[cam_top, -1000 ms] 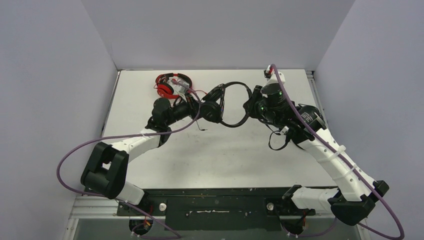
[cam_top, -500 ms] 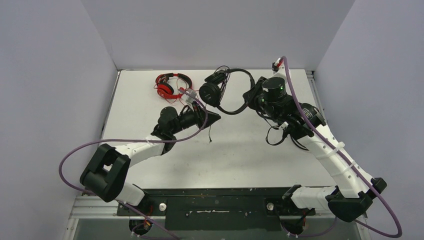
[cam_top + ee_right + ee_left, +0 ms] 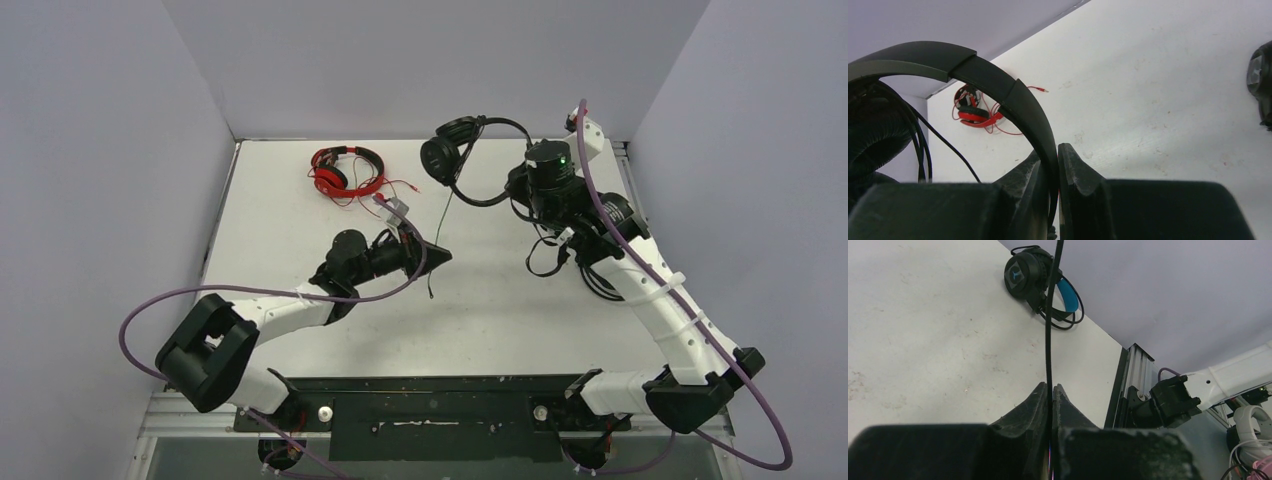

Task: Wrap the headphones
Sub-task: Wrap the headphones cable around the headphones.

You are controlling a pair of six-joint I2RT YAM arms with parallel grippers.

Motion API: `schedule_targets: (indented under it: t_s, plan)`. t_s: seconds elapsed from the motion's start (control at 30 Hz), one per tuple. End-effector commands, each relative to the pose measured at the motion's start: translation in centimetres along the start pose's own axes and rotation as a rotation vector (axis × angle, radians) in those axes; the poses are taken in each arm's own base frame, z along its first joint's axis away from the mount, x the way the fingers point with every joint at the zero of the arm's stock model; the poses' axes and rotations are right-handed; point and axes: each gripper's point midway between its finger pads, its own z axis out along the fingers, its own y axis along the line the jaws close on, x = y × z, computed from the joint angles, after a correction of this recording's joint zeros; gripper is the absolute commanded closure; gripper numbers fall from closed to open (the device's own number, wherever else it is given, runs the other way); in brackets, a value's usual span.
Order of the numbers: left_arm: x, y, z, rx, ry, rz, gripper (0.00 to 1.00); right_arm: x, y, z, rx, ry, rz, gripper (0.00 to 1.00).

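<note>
My right gripper [image 3: 512,192] [image 3: 1055,147] is shut on the headband [image 3: 998,85] of the all-black headphones [image 3: 468,158] and holds them up near the table's back. Their thin black cable [image 3: 441,215] [image 3: 1048,330] hangs down into my left gripper [image 3: 443,256] [image 3: 1052,386], which is shut on it, and the loose end dangles below [image 3: 431,292]. The red headphones [image 3: 345,172] [image 3: 975,112] lie at the back left with their red cord spread beside them. The blue-banded headphones [image 3: 1040,277] rest on the table; the top view mostly hides them under the right arm.
The white table [image 3: 300,230] is boxed in by grey walls on three sides. A metal rail [image 3: 1133,385] runs along the table's right edge. Black cable loops [image 3: 545,262] hang beneath the right arm.
The right arm has carried the black headphones up and toward the back wall. The left gripper came off the earcup, drew back toward the near side and closed on the cable.
</note>
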Motion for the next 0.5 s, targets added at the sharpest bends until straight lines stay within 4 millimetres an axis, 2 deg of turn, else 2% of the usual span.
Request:
schedule_targets:
  t_s: [0.0,0.1,0.27,0.37,0.47]
  plan:
    - [-1.1,-2.7,-0.3,0.038,-0.033,0.066,1.00,-3.0,-0.9,0.2,0.079,-0.116,0.052,1.00]
    - [-0.7,-3.4,-0.5,0.016,-0.007,0.094,1.00,-3.2,-2.4,0.8,0.159,-0.151,0.020,1.00]
    - [-0.1,-3.2,-1.5,-0.091,0.068,0.176,1.00,-2.7,-5.0,1.9,0.280,-0.182,-0.087,1.00]
    - [-0.3,-3.0,-2.3,-0.149,0.111,0.251,1.00,-1.4,-6.7,3.0,0.355,-0.165,-0.178,1.00]
    - [-0.5,-2.9,-2.9,-0.190,0.167,0.332,1.00,1.1,-8.0,4.5,0.400,-0.099,-0.271,1.00]
